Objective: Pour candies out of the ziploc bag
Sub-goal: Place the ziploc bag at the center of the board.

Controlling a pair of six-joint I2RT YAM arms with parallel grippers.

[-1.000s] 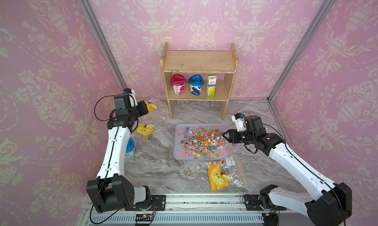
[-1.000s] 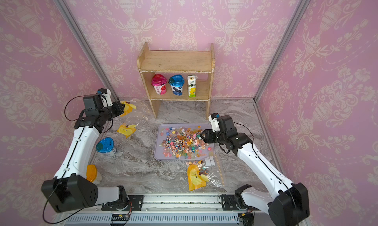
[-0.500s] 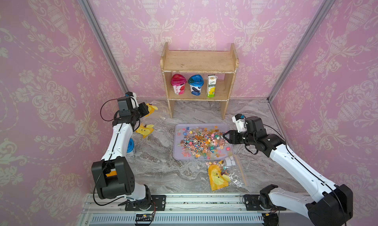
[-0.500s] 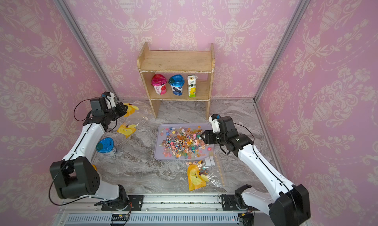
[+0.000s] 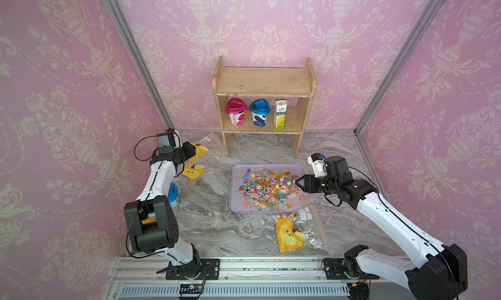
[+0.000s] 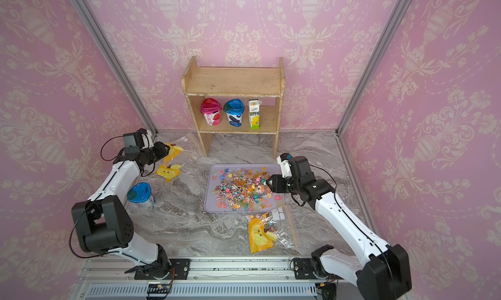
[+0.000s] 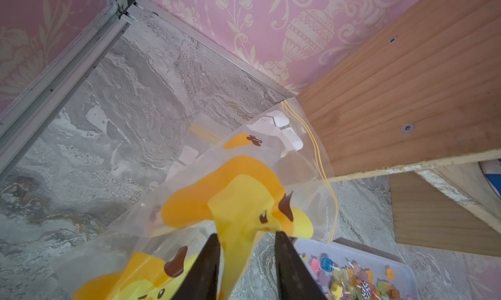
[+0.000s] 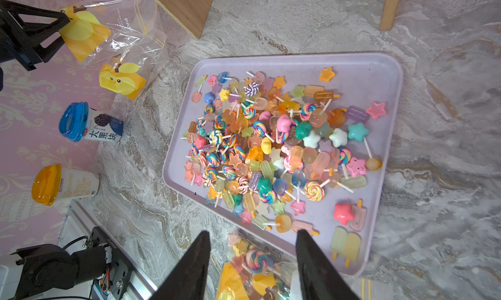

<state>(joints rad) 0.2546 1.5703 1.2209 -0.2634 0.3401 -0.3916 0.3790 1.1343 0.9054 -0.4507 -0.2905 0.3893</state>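
A heap of candies (image 5: 267, 187) lies in the lilac tray (image 5: 233, 203), also seen in the right wrist view as candies (image 8: 271, 138). My left gripper (image 5: 193, 149) is at the back left by the shelf leg. Its jaws stand open in the left wrist view, left gripper (image 7: 246, 235), with an empty duck-print ziploc bag (image 7: 238, 201) hanging loose between them. A second empty bag (image 5: 193, 172) lies below it. A third bag (image 5: 291, 232), with a few candies inside, lies in front of the tray. My right gripper (image 5: 296, 182) hovers open over the tray's right edge, holding nothing.
A wooden shelf (image 5: 264, 84) at the back holds two lidded cups and a carton. A blue-lidded cup (image 6: 139, 194) stands beside my left arm, and an orange-lidded cup (image 8: 62, 186) stands nearer the front rail. Pink walls close in three sides.
My left gripper's jaws have parted, so the empty bag now hangs loose between them. The left arm shifted slightly toward the shelf. The right arm has not moved.
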